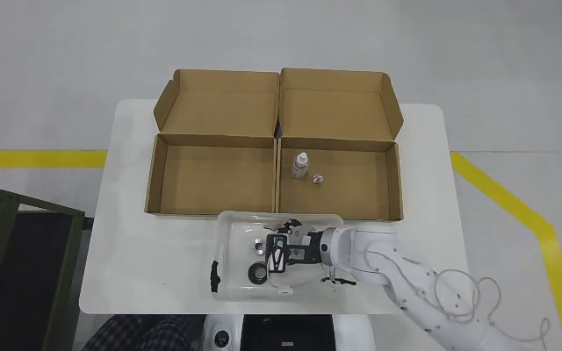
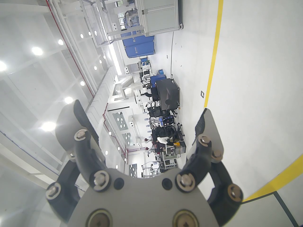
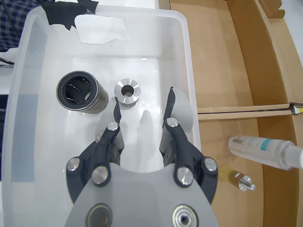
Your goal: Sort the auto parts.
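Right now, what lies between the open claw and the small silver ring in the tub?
Nothing: in the right wrist view, only bare floor of the tub separates the right gripper from the ring.

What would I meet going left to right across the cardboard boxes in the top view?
The left cardboard box → bottle → small metal part, those last two lying inside the right cardboard box.

White jointed arm (image 1: pixel 411 279); tool (image 3: pixel 143 101): black fingers (image 3: pixel 169 105), grey plate (image 3: pixel 142 199), silver screws (image 3: pixel 183 173).
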Robot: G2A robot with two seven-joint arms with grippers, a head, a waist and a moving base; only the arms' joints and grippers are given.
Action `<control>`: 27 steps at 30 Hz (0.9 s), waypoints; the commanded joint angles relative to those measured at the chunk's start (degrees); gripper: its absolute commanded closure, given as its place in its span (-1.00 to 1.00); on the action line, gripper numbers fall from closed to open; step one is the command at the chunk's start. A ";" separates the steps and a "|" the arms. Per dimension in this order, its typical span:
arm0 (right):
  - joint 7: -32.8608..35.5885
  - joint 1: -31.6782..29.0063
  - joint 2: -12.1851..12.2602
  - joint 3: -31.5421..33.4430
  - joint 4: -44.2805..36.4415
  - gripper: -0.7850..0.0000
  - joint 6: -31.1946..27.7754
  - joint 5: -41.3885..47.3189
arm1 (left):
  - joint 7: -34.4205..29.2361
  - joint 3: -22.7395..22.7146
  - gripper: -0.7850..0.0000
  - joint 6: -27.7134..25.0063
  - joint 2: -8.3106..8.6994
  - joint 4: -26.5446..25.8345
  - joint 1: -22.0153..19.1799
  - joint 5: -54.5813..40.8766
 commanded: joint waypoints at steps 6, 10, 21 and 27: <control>-0.73 1.47 -1.00 -2.41 2.95 0.09 0.76 -0.68 | 0.00 0.00 -1.00 0.00 0.00 0.00 0.00 0.00; -1.08 2.36 -1.56 -3.45 4.68 0.09 1.08 -0.77 | 0.00 0.00 -1.00 0.00 0.00 0.00 0.00 0.00; -1.87 3.55 -2.86 -5.59 8.03 0.08 1.34 -0.19 | 0.00 0.00 -1.00 0.00 0.00 0.00 0.00 0.00; -2.19 3.92 -3.41 -6.39 9.25 0.07 1.30 -0.01 | 0.00 0.00 -1.00 0.00 0.00 0.00 0.00 0.00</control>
